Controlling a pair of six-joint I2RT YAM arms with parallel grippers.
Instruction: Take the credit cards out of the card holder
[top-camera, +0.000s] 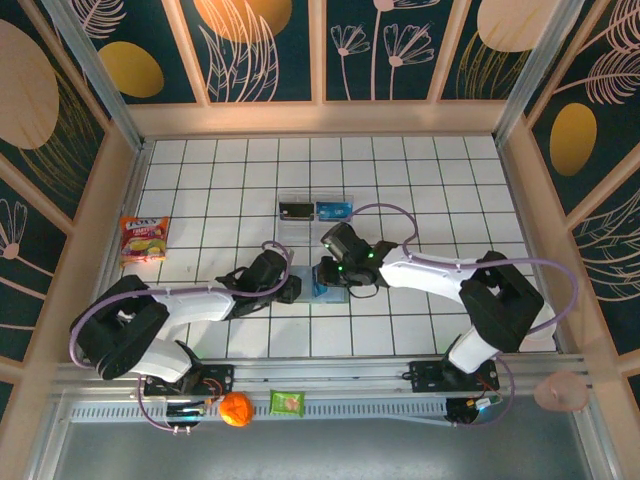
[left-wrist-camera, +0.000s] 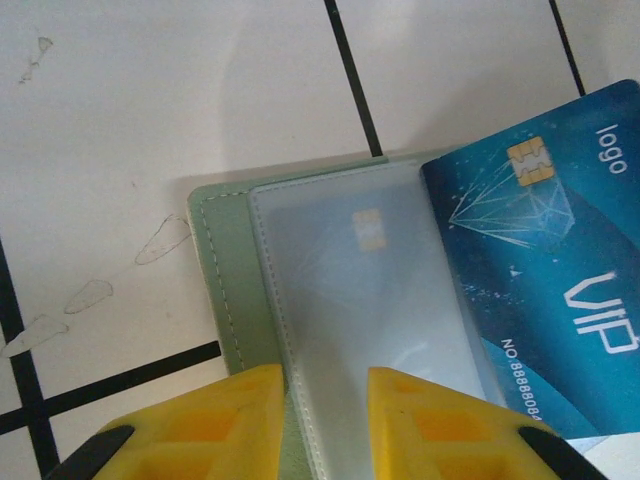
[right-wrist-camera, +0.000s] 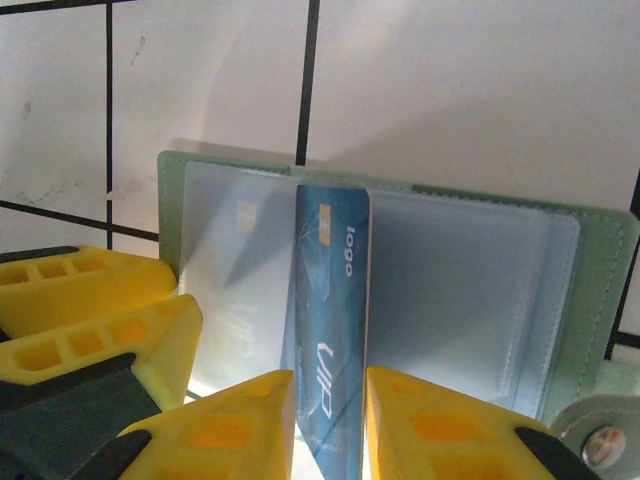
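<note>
Grey-green folding card holder (right-wrist-camera: 400, 270) lies open mid-table, long axis left-right. A bright blue plastic credit card (right-wrist-camera: 330, 320) stands on edge between the narrowly parted right gripper (right-wrist-camera: 330, 420) jaws. Left gripper (left-wrist-camera: 325, 420), narrowly open, straddles the holder's edge.

Two arms (top-camera: 190, 305) with white links, black joint housings and looping lavender cables, green lights glowing on the right wrist (top-camera: 348, 268); gripper fingers (left-wrist-camera: 210, 425) are moulded yellow plastic with recessed pockets.

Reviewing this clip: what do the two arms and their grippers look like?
Both arms have white link shells with bulky black joints and looping lavender cables. The left gripper and right gripper have bright yellow, blocky plastic fingers with recessed rectangular cut-outs, mounted on black bodies.
</note>
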